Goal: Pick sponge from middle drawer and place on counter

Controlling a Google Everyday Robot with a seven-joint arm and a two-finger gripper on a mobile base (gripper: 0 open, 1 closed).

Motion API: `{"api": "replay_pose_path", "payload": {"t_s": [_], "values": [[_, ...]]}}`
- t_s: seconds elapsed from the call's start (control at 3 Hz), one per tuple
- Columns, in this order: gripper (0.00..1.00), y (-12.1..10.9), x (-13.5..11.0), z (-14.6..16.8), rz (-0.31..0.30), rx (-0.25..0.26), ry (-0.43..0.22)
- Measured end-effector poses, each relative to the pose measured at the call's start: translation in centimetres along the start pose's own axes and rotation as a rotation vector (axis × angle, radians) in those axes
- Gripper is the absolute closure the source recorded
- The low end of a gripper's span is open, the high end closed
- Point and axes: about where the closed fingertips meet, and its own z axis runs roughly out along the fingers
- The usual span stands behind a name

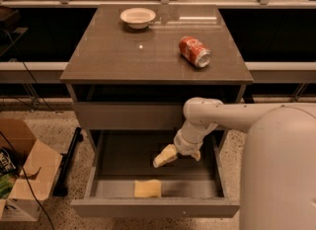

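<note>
- Your cream-yellow gripper (168, 156) hangs inside the wide, shallow grey middle drawer (153, 207), above its floor. It stands wide open.
- The flat, pale yellow rectangular sponge (147, 188) lies apart from it, nearer the drawer front and slightly left in view, with its long axis along that front.

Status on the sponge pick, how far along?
Done: middle drawer stands open. In hand: tool hangs inside it, above and behind the sponge, not touching. Left: grasp, lift, set it on the counter, where a soda can and bowl sit.
</note>
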Motion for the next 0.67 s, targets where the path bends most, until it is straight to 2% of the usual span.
{"api": "replay_pose_path", "payload": {"t_s": [0.33,0.67], "values": [[0.00,-0.5,0.5,4.7,0.125,0.035,0.075],[0.00,-0.4,2.0,8.1,0.284,0.021,0.104]]}}
